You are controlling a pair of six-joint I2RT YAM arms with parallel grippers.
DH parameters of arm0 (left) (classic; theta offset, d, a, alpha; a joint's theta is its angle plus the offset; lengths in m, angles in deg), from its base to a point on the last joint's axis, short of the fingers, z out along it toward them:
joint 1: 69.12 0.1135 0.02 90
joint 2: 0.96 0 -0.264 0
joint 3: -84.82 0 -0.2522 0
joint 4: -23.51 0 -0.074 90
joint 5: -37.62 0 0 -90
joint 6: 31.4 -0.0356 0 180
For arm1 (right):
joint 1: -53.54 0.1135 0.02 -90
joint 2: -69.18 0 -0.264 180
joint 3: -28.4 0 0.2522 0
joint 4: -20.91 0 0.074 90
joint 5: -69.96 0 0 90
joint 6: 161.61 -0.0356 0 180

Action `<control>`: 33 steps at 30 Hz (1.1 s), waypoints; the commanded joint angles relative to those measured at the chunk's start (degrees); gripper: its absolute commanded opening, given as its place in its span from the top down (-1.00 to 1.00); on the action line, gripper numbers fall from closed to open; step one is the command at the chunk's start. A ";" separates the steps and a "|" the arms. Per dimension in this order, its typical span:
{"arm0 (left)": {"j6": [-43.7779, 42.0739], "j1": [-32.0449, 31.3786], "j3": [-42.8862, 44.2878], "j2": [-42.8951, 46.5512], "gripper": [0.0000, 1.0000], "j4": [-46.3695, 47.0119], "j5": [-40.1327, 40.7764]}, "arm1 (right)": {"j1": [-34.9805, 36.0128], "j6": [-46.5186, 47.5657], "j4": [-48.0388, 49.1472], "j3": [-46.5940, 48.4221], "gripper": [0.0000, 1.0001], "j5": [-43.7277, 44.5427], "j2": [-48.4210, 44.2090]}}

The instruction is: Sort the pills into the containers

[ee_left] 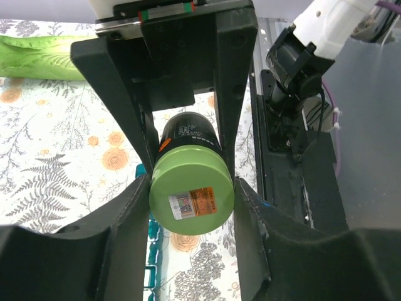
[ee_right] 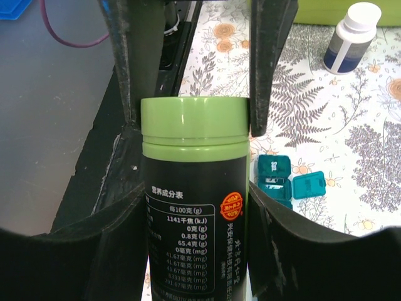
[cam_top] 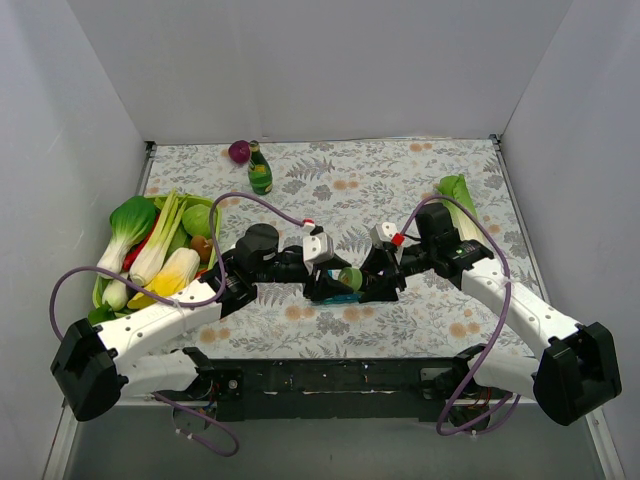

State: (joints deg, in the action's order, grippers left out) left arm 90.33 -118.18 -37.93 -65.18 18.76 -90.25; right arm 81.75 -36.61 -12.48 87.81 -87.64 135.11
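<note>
Glossy lime-green round cap (ee_left: 191, 197) of a black cylindrical pill bottle (ee_right: 188, 251) sits clamped in the left claw (ee_left: 191, 183); the right claw (ee_right: 195, 188) clamps its printed body, teal plastic pill organiser (ee_right: 276, 179) just beside.

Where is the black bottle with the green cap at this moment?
In the top view the bottle is at the middle of the table, held between the left gripper and the right gripper, just above the teal pill organiser.
</note>
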 commanded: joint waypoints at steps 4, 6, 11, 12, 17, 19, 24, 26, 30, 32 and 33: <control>7.09 -0.42 2.92 0.77 1.00 -1.28 6.56 | 0.36 -0.37 1.62 2.25 0.94 0.61 -1.42; 15.85 -0.42 3.97 0.94 1.00 -2.77 11.38 | 0.27 -0.64 2.06 2.08 0.95 3.24 -1.86; 42.49 0.71 6.53 -0.64 1.00 -12.60 18.62 | 0.27 -1.34 3.11 1.81 0.96 9.93 -2.74; 48.02 0.89 5.74 -0.46 1.00 -12.62 19.14 | 0.27 -1.60 3.38 1.90 0.96 11.59 -2.83; 88.09 2.04 2.92 -2.29 1.00 -16.05 16.78 | 0.27 -2.57 4.43 1.55 0.96 13.63 -2.56; 91.66 1.95 3.71 -3.18 1.00 -16.48 16.07 | 0.27 -2.92 4.70 1.55 0.96 13.54 -2.39; 87.99 1.95 9.16 -6.34 1.00 -19.29 16.07 | 0.27 -3.28 4.52 1.38 0.97 13.80 -2.91; 86.15 1.95 9.60 -6.35 0.82 -20.96 16.16 | 0.18 -3.28 4.52 1.20 0.97 13.89 -3.18; 82.37 2.12 7.06 -4.33 -0.18 -20.62 15.81 | -0.17 -3.54 4.78 1.02 0.97 13.72 -3.09; 80.43 2.30 5.65 -2.66 -0.73 -17.91 13.88 | -0.08 -3.63 4.87 1.11 0.97 13.45 -2.91; 79.90 2.47 5.04 -1.96 -0.85 -17.46 13.35 | -0.17 -3.71 4.87 1.28 0.97 13.28 -2.91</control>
State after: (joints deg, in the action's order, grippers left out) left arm 171.13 -115.71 -31.13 -71.00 0.38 -72.94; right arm 82.05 -39.93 -10.67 87.76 -74.02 133.25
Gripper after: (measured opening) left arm 0.795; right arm 0.598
